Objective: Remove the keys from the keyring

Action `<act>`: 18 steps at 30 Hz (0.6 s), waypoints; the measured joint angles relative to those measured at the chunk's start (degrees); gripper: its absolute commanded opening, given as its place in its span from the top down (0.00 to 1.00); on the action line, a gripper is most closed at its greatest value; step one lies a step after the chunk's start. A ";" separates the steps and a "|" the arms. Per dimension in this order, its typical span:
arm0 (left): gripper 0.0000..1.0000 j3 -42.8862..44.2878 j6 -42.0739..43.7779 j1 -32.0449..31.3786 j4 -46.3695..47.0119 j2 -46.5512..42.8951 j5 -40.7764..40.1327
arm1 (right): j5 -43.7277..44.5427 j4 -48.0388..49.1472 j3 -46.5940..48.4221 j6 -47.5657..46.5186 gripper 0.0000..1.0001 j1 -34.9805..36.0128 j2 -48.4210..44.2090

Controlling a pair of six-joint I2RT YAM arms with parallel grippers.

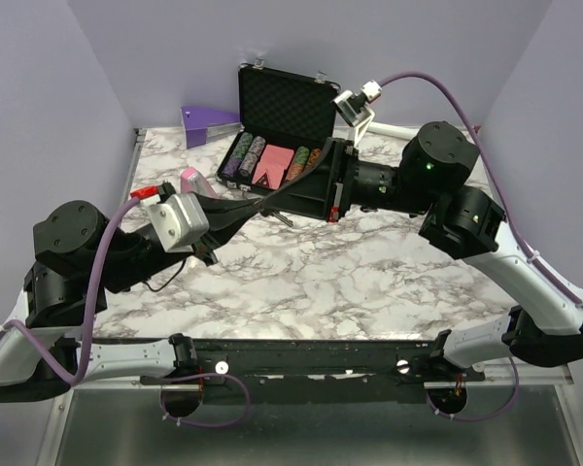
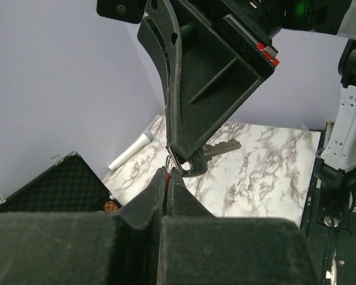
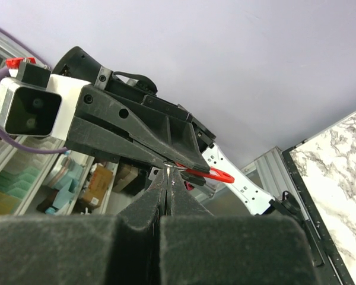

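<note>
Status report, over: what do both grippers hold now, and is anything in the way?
Left gripper shut on red keyring. Right gripper shut on key, not yet off the ring. Both meet above table; nothing blocks.

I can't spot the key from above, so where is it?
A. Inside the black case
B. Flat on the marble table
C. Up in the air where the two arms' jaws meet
C: the left wrist view shows the silver key sticking out of the shut jaws of the right arm, above the table, while the left arm pinches the red tag.
</note>
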 measured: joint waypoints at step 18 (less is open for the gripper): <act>1.00 8.61 -16.87 0.02 -14.32 6.86 -2.38 | -7.80 -2.64 5.31 -6.51 0.99 0.07 3.69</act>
